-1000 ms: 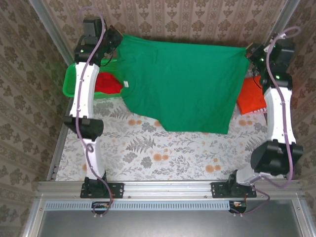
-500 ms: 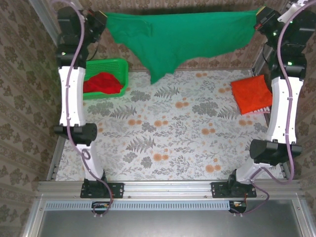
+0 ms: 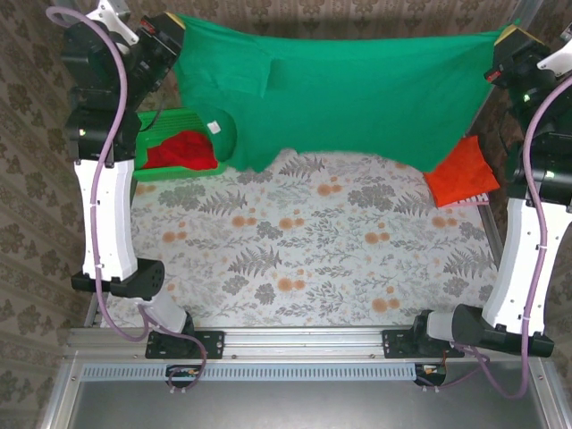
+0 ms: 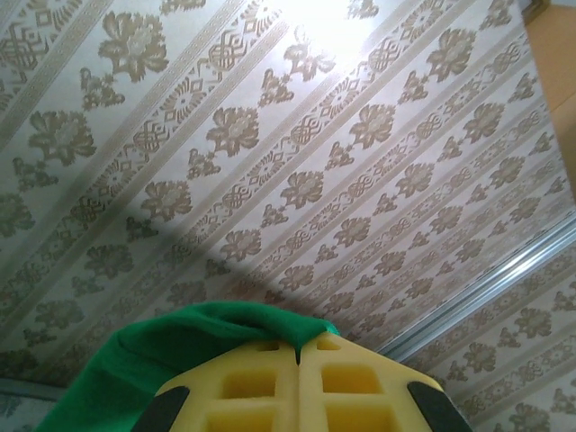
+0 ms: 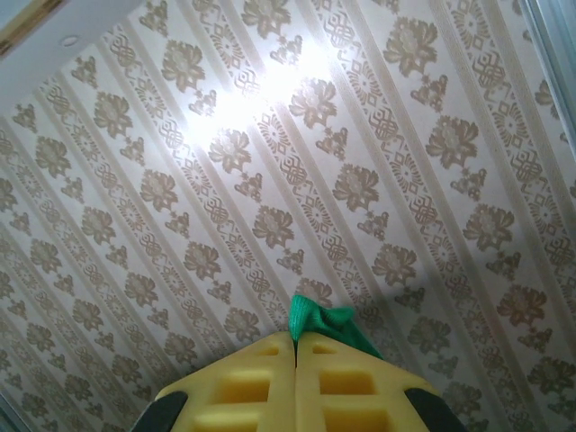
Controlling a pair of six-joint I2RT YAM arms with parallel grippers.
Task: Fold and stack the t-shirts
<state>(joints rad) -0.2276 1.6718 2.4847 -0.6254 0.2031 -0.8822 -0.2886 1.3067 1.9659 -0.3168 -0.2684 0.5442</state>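
The dark green t-shirt hangs spread wide and high above the table between both arms. My left gripper is shut on its left corner, where green cloth bunches over the yellow fingers. My right gripper is shut on the right corner, and a small tuft of green cloth sticks out past its yellow fingers. An orange-red t-shirt lies folded at the table's right edge. A red t-shirt sits crumpled in the basket.
A bright green lattice basket stands at the back left, partly behind the hanging shirt. The floral table cloth lies bare in the middle and front. Patterned walls close in the sides and back.
Both arms have lifted the green shirt from draping on the table to hanging high, and have pulled it wider; its lower edge now swings toward the camera over the basket and the orange-red shirt.
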